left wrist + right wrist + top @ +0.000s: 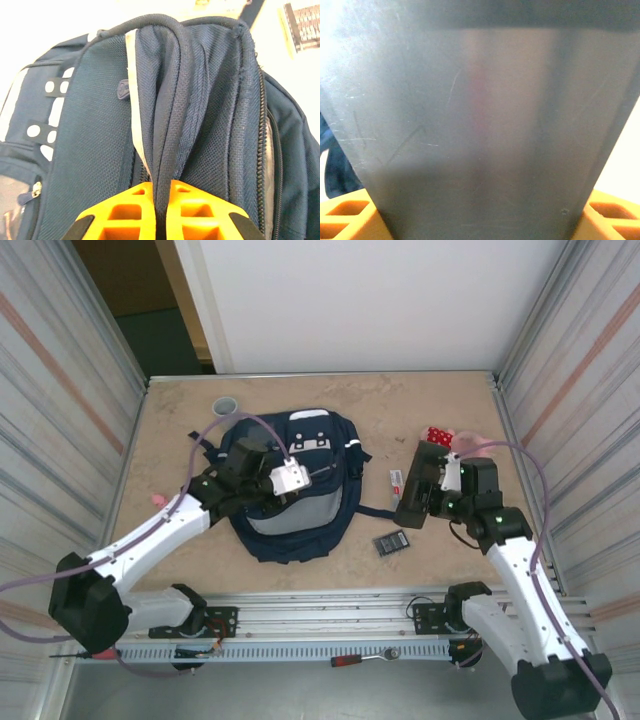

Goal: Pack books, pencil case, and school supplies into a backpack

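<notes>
The navy backpack (295, 495) lies flat in the middle of the table. My left gripper (312, 476) is over its upper part, shut on a piped fold of the backpack's fabric (170, 115), which rises between the orange fingers (125, 210). My right gripper (432, 490) is shut on a flat black oblong pencil case (417, 483), held right of the backpack; its smooth dark face (480, 125) spans the gap between the orange fingers (342, 215). Two school supplies lie on the table: a dark grey grid-faced piece (391, 542) and a slim grey piece with a red mark (396, 480). The books are out of view.
A grey cup (226, 407) stands behind the backpack at the left. A pink and red plush toy (445, 437) lies behind my right gripper. Metal walls close in both sides of the table (180, 440).
</notes>
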